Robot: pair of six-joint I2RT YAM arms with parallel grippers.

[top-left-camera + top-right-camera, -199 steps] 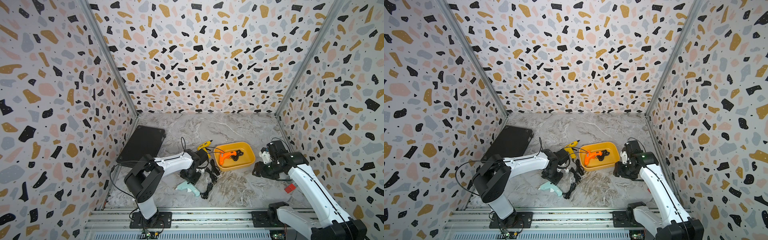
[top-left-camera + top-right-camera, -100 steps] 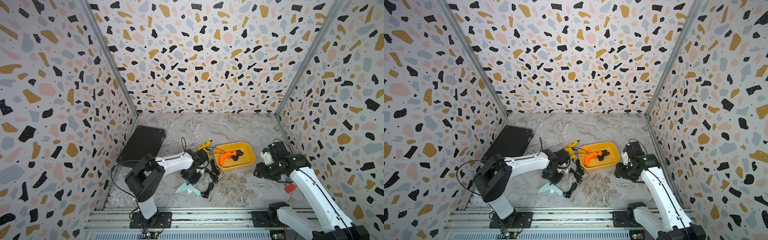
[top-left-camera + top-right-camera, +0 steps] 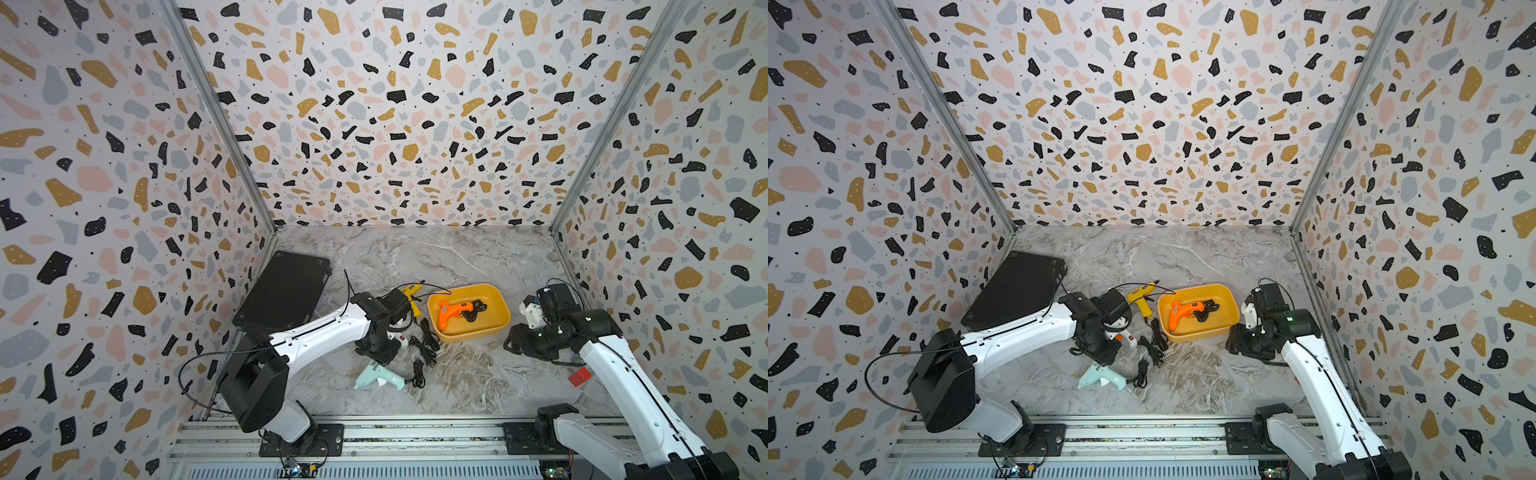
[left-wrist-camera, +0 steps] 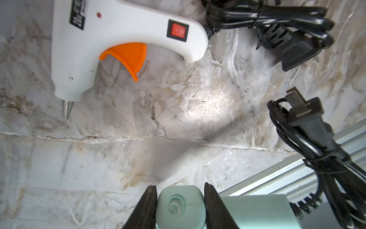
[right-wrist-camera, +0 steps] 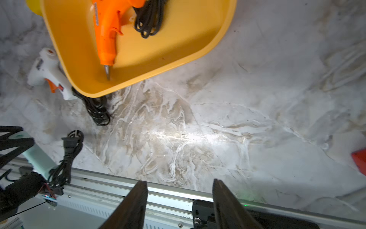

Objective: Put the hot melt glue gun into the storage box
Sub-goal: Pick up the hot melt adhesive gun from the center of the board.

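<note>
- We see the left gripper (image 4: 179, 187) clamped on one end of the mint glue gun (image 3: 379, 378), which sits near and left of the storage box (image 3: 471, 337), outside it.
- Our right gripper (image 5: 180, 190) hangs with its jaws apart and empty over the marble floor (image 3: 457, 374), right of the box.
- We find an orange glue gun (image 3: 454, 311) inside the box.
- A white glue gun (image 4: 118, 25) and a yellow glue gun (image 3: 411, 293) lie left of the box.

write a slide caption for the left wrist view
Left hand gripping the mint glue gun; white glue gun and black cords lie on the table
</note>
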